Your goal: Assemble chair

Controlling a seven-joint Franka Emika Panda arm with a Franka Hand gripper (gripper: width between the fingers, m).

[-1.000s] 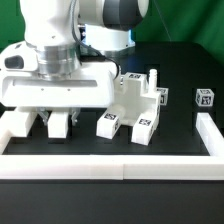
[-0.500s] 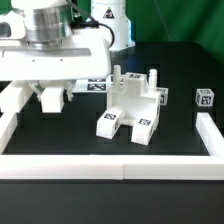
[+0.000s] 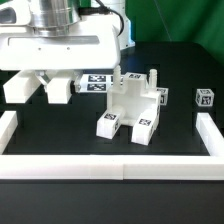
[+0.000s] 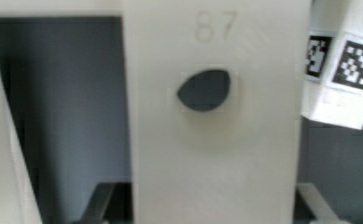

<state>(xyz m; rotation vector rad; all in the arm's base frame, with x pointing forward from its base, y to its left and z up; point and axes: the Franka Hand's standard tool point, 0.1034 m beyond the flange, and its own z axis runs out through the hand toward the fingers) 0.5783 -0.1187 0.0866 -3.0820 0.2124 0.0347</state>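
One drilled bar (image 4: 213,150) of matte white plastic fills the span between the two dark finger ends in the wrist view. The gripper (image 3: 40,92) therefore reads as clamped on it, jaws pressed to its two long sides. The bar's broad face, with an oval hole and a moulded "87", is turned to the wrist camera. Holding it by the edges probably keeps that hole free for a peg.

In the exterior view the gripper hangs clear of the black table (image 3: 60,135), at ten o'clock from the chair (image 3: 130,105). This height presumably lets the bar pass over the standing parts. That view does not separate bar from fingers.

The chair is part-built and stands near the table's middle, apart from the gripper. It shows a chunky white body with two upright posts at its eleven and one o'clock edges. Two tagged blocks at its six o'clock side rest on the table, and a further tag sits on its three o'clock face. A small tagged cube (image 3: 204,98) lies loose at three o'clock from it, well apart. A low white border wall (image 3: 110,165) rings the work area, likely to keep parts within reach.
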